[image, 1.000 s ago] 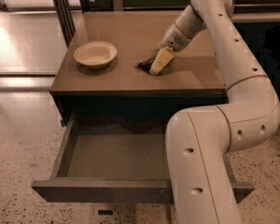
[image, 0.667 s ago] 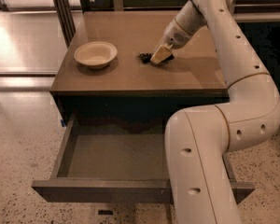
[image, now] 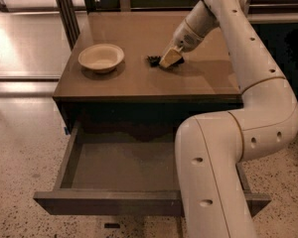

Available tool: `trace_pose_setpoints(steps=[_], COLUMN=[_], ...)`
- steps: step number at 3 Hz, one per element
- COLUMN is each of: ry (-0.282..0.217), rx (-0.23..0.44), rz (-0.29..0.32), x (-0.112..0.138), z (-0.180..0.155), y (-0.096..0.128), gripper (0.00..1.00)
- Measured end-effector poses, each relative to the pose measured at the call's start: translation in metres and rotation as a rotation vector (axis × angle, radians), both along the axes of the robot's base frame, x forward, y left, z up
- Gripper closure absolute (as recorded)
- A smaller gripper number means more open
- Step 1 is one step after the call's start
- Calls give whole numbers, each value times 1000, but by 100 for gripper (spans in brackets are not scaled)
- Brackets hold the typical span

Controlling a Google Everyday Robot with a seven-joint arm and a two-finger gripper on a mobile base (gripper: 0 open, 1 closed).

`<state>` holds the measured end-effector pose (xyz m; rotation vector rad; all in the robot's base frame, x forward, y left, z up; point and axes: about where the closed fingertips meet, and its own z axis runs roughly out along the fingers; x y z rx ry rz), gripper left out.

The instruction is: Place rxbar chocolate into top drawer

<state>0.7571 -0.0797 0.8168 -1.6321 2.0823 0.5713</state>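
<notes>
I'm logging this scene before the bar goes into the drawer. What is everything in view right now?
rxbar chocolate: one, black, on the cabinet top right of the bowl, partly hidden by the gripper
bowl: one, cream, on the left part of the cabinet top, apart from the bar
top drawer: one, dark grey-brown with a grey bottom, pulled open under the cabinet top, its right part hidden by the arm
cabinet top: one, brown, middle of the view
floor: light and speckled, left of the cabinet and below it
gripper: one, tan tip, down on the cabinet top at the bar
arm: one, white, rising from the near right and bending over the cabinet
</notes>
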Motion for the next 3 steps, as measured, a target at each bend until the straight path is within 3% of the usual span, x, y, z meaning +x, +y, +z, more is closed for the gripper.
trace_pose_setpoints(steps=[3], ry=[32], rx=[26], rz=[3], x=[-10], z=[4], y=[-1], gripper=[100])
